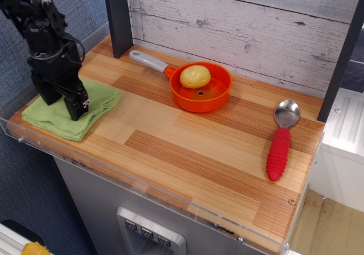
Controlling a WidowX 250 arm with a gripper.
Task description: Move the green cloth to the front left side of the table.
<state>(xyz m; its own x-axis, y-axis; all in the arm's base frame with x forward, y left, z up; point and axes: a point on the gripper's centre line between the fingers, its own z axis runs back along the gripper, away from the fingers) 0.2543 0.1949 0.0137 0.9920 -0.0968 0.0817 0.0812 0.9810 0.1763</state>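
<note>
Black fingers (63, 104) apparently clenched on green cloth (68, 114), table (187, 152) front-left corner

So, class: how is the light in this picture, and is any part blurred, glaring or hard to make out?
In the observation.image view, the light is soft and even; the orange pan and the red-handled spoon are sharp, with faint shadows. The clear table rim shows slight glare. The black gripper on the green cloth is dark; its jaws are hard to read.
</note>
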